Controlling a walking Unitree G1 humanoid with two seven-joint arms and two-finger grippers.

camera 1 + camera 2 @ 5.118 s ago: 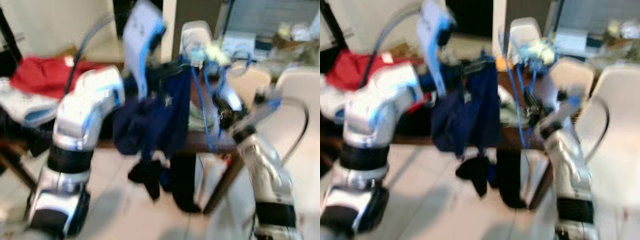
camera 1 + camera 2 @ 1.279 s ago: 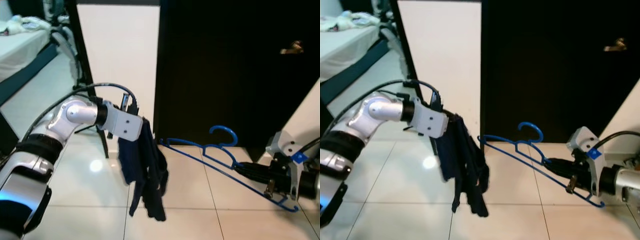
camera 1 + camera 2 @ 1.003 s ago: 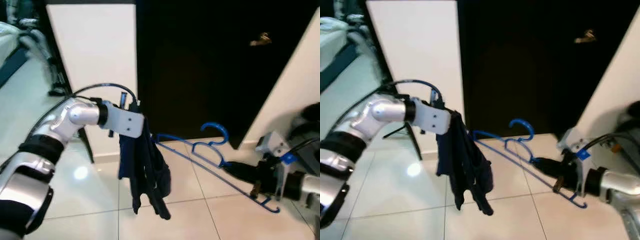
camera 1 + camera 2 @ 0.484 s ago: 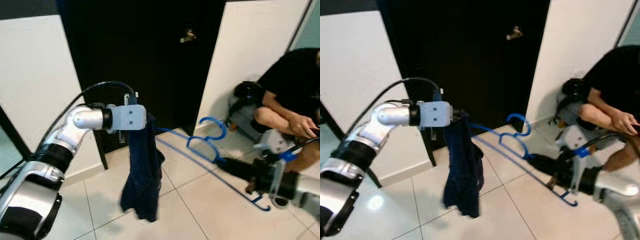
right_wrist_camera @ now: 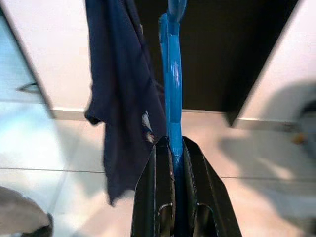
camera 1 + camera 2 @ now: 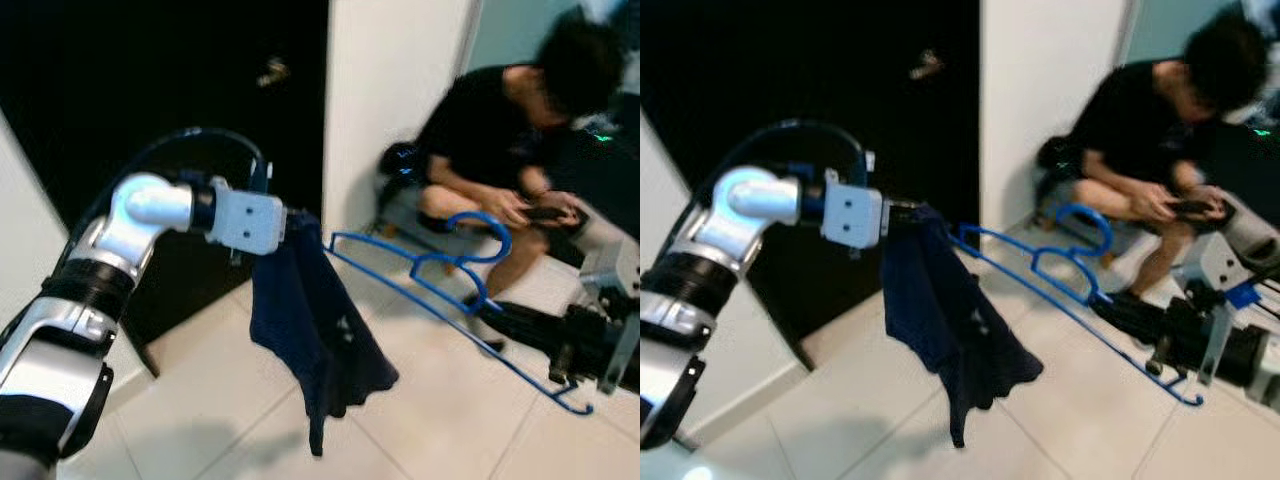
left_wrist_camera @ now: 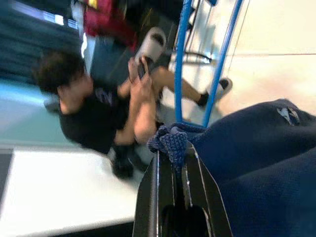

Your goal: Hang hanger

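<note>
A blue wire hanger stretches across the middle, hook up, one end under a dark navy garment. My left gripper is shut on the garment's top edge, which bunches between its fingers; the cloth hangs down swinging. My right gripper is shut on the hanger's upper bar at the right, and the blue bar runs out between its black fingers.
A person in black sits crouched on a low stool at the right against a white wall, looking at a phone. A dark door with a handle stands at the left. Pale tiled floor lies below.
The camera has swung right: the door slid left and the seated person now sits centre right. The garment swings out to the right. Both grippers keep their hold.
</note>
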